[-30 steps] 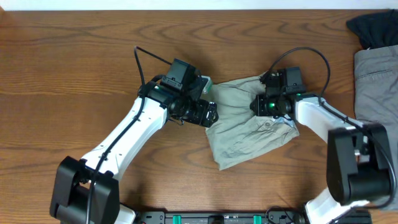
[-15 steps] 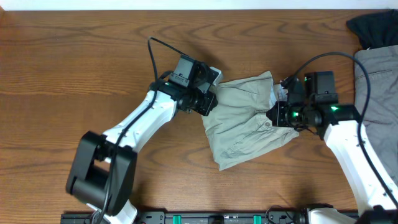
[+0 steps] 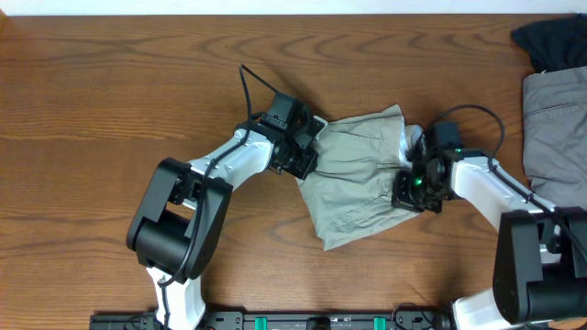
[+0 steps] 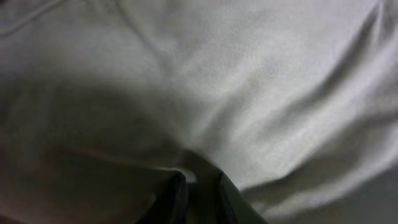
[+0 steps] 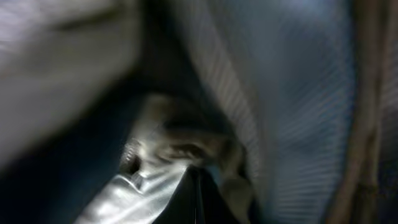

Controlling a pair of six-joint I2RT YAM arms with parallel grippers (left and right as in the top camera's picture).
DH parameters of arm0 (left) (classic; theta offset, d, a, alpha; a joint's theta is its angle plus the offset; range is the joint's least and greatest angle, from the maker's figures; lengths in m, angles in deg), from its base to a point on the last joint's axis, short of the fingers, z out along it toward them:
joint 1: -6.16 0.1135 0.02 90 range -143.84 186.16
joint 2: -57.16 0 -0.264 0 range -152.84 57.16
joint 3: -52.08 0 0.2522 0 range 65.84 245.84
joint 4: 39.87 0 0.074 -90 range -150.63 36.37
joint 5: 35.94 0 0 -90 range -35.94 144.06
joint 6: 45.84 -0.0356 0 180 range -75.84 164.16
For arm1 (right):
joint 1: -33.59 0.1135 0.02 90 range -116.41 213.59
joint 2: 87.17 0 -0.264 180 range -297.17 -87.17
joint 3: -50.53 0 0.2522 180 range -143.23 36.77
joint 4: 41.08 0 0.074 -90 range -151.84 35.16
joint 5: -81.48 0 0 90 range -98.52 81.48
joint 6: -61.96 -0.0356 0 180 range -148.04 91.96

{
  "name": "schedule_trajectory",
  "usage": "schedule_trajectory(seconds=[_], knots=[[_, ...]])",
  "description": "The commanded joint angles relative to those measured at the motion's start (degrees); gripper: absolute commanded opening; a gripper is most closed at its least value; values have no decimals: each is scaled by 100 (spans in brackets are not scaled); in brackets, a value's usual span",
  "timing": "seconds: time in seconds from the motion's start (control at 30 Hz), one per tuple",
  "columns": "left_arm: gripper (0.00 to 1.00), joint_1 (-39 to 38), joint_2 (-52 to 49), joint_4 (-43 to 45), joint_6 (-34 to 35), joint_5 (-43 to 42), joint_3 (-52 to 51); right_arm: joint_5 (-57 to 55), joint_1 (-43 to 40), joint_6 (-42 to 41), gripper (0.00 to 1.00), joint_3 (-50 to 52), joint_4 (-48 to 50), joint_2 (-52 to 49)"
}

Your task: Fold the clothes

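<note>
Gripping the far-left edge of the khaki shorts [image 3: 362, 174], the left gripper [image 3: 307, 158] sits right at the border of the cloth, its white arm stretched in from the lower left across the wooden table [image 3: 110, 110]. From the left wrist camera the pale fabric [image 4: 249, 81] fills nearly the whole view, soft folds running across it, and at the bottom the two dark fingers [image 4: 176, 200] stand close together with a ridge of cloth caught between them, so those jaws are clamped on the shorts. Over on the other side, the right gripper [image 3: 410, 191] is down on the right edge of the garment, green light glowing on its body, cable looped above it. Its wrist view is blurred and dim, but a bunched wad of pale fabric [image 5: 180, 146] sits right at the fingertips, and the dark fingers meet in a thin line below it, so the jaws look pressed together on that bunch. The shorts themselves lie in the middle of the table between the two grippers, a rumpled, roughly folded mass, wider at the top and tapering toward a corner at the bottom. Well off to the right lies a darker grey garment [image 3: 555, 128], and a black cloth [image 3: 550, 41] sits in the far right corner, just beside it.
</note>
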Motion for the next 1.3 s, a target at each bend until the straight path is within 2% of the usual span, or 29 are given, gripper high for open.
schedule_trajectory(seconds=[0.0, 0.23, 0.33, 0.43, 0.57, 0.73, 0.87, 0.97, 1.0, 1.03, 1.07, 1.17, 1.27], knots=[[19, 125, -85, 22, 81, 352, 81, -1191, -118, -127, 1, 66, -444, -70], [19, 492, 28, 192, 385, 643, 107, -1279, -210, -118, 1, 52, -706, 243], [26, 605, 337, 118, 483, 638, 114, -1080, -210, 337, 1, -28, -688, 424], [39, 625, 916, 9, 483, 509, 114, -420, -210, 920, 1, -199, -787, 758], [48, 501, 1637, 42, 481, 101, 114, 380, -210, 957, 1, -404, -879, 1331], [49, 96, 1893, 267, 448, 15, 111, 415, -208, 857, 2, -437, -667, 1753], [42, -289, 1552, 433, 184, 22, 111, 435, -160, 629, 3, -376, -170, 1639], [39, -389, 1305, 345, 302, 37, 111, 435, -136, 562, 6, -352, 269, 1419], [42, -385, 1281, 284, 457, 39, 111, 433, -127, 566, 7, -350, 369, 1335], [50, -345, 1281, 214, 671, 39, 111, 428, -125, 566, 8, -350, 463, 1217], [53, -291, 1300, 157, 907, 39, 111, 431, -127, 564, 7, -348, 522, 1082], [57, -79, 1410, -68, 1464, 35, 111, 411, -127, 560, 4, -345, 673, 608], [60, 125, 1541, -507, 1707, 35, 111, 136, -127, 299, 2, -345, 828, -26]])
